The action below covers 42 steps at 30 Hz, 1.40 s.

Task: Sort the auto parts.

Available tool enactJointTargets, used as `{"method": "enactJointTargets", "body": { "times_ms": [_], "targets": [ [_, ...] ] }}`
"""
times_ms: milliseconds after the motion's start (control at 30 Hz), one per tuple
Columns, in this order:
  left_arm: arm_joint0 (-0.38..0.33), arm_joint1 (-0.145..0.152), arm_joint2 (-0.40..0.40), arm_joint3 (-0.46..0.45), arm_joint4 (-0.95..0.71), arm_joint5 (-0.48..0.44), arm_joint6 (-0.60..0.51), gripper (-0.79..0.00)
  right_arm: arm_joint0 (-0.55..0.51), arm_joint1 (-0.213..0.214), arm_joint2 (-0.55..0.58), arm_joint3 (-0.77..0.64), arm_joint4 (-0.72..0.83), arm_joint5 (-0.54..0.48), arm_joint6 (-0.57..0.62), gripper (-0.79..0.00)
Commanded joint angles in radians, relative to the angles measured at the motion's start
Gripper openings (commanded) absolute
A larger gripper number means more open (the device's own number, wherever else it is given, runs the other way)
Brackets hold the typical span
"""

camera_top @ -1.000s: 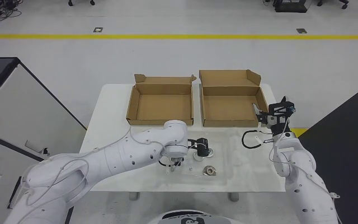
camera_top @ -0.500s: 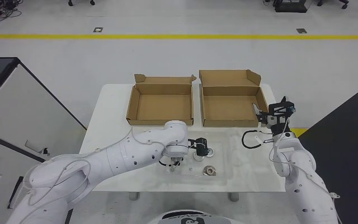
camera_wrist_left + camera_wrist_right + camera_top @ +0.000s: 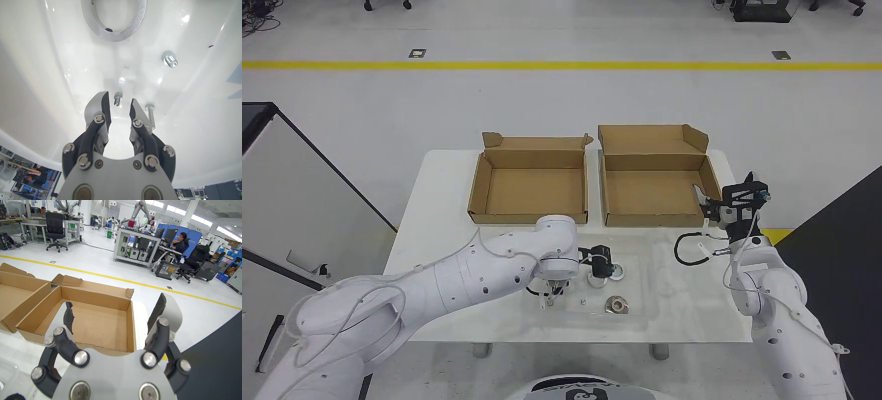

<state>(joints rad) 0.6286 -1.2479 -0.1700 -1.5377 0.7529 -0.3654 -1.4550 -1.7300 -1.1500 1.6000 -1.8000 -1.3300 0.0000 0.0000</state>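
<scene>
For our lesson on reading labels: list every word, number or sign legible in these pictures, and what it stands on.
None legible on the cardboard boxes, bolts or metal ring.
White print on the blue partition: too small to read.

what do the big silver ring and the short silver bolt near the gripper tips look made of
Big silver ring: likely cast or machined metal, maybe aluminium; dull, grainy grey face with a brighter inner edge.
Short silver bolt: probably plated steel; shiny, threaded shank and round head.
</scene>
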Motion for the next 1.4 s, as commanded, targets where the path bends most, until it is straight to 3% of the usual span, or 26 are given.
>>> {"method": "enactJointTargets", "body": {
  "times_ms": [0,367,433,767,1000,1367],
  "targets": [
    [-0.001,0.000,0.000,0.003,-0.001,-0.001,0.001,-0.526,0.000,0.000,0.000,0.000,0.000,0.000,0.000,0.000],
    [0.010,-0.009,0.000,0.028,0.008,-0.009,0.009,-0.643,0.000,0.000,0.000,0.000,0.000,0.000,0.000,0.000],
    [0.010,-0.011,0.000,0.032,0.009,-0.009,0.009,-0.785,0.000,0.000,0.000,0.000,0.000,0.000,0.000,0.000],
    [-0.041,-0.003,0.000,-0.021,-0.074,0.008,-0.008,-0.785,0.000,0.000,0.000,0.000,0.000,0.000,0.000,0.000],
    [-0.146,0.045,-0.031,-0.176,-0.188,0.065,-0.065,-0.785,0.000,0.000,0.000,0.000,0.000,0.000,0.000,0.000],
    [-0.264,0.158,-0.146,-0.412,-0.312,0.099,-0.081,-0.785,0.000,0.000,0.000,0.000,0.000,0.000,0.000,0.000]
  ]
}}
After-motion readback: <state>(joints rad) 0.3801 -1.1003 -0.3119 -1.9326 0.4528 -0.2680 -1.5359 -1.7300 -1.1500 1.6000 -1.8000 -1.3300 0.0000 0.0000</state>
